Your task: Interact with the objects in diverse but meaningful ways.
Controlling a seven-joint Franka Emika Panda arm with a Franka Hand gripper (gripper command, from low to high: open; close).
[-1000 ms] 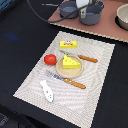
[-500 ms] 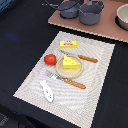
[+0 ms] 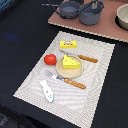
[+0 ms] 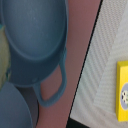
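Wrist view: pot (image 4: 35, 40) directly beneath camera, one handle (image 4: 55, 87) toward the yellow box (image 4: 123, 90). Fingers out of frame; cannot tell their spread.

A grey two-handled pot (image 4: 35, 42) on a pinkish board (image 4: 82, 30), beside a woven mat (image 4: 102, 75) bearing a yellow box (image 4: 122, 92).

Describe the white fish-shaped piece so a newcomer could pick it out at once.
Start at the pale woven placemat on the dark table. At its near corner on the exterior view's left lies the white fish-shaped piece, below the red tomato and beside the wooden-handled fork. It is the only white, flat, elongated item there.
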